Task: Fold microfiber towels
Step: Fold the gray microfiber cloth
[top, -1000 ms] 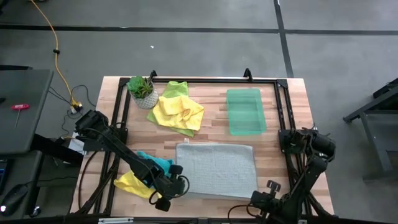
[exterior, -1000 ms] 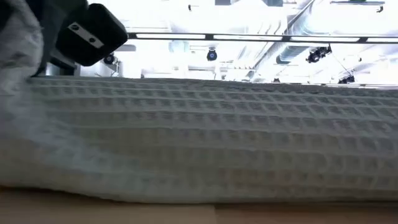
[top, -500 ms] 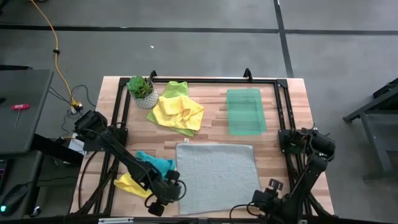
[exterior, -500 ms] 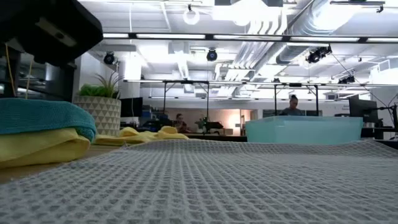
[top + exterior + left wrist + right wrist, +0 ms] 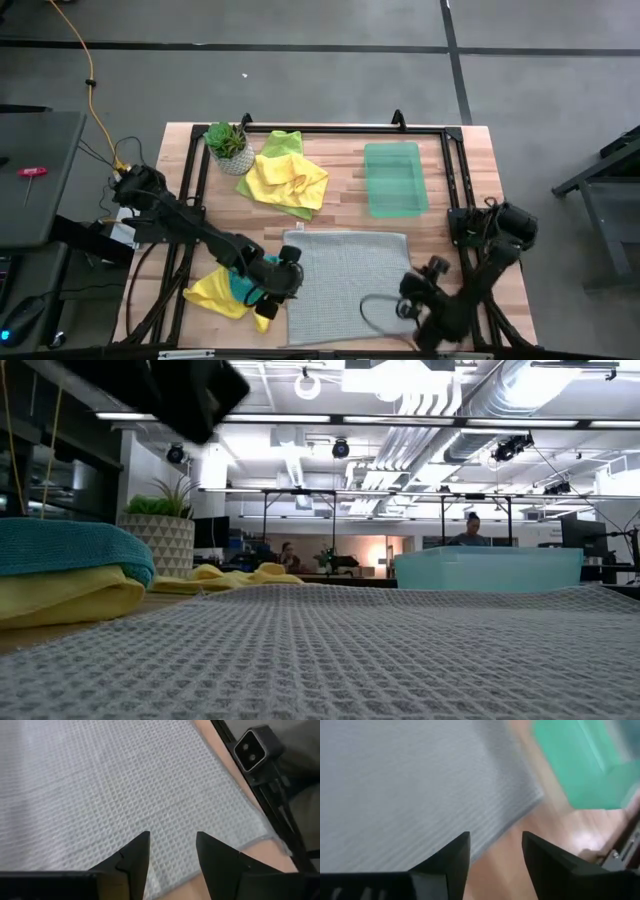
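While the grey towel (image 5: 348, 283) lies spread flat at the table's (image 5: 470, 180) front edge, no fold shows; yellow towels (image 5: 285, 180) wait near the back-left corner. Since a second ago, the left gripper (image 5: 170, 851) and right gripper (image 5: 495, 851) have let go; both now hang open, empty, over its side edges.
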Motion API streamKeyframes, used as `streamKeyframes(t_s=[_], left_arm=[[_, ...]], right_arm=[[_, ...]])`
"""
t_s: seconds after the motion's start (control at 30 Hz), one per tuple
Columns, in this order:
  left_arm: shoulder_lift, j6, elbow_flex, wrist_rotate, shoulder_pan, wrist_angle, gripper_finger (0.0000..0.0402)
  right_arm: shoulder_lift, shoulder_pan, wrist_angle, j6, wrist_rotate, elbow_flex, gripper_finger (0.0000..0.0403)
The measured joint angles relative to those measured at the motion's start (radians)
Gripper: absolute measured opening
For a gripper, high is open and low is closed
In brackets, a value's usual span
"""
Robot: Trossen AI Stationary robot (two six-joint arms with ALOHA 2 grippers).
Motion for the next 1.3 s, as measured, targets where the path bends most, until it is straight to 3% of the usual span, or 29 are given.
streamKeyframes(t_s=[0.17, 0.4, 0.57, 0.7, 1.03, 1.3], left_arm=[[0.001, -0.038, -0.125, -0.006, 0.079, 0.165, 0.0132], [0.007, -0.127, -0.237, -0.062, 0.158, 0.317, 0.0087], [0.007, -0.168, -0.254, -0.067, 0.178, 0.353, 0.0035], [0.02, -0.221, -0.256, -0.055, 0.176, 0.342, 0.0005], [0.111, -0.262, -0.256, -0.125, 0.184, 0.299, 0.0001], [0.124, -0.188, -0.254, -0.203, 0.262, 0.296, 0.0]], right_arm=[[-0.114, -0.095, 0.132, 0.084, 0.139, -0.253, 0.0124], [-0.322, -0.231, 0.544, -0.001, 0.143, -0.595, 0.0011], [-0.435, -0.273, 0.776, -0.104, 0.144, -0.71, 0.0012], [-0.457, -0.298, 0.885, -0.152, 0.071, -0.757, 0.0004], [-0.429, -0.313, 0.904, -0.144, 0.036, -0.773, 0.0], [-0.431, -0.274, 0.737, 0.052, 0.019, -0.77, 0.0]])
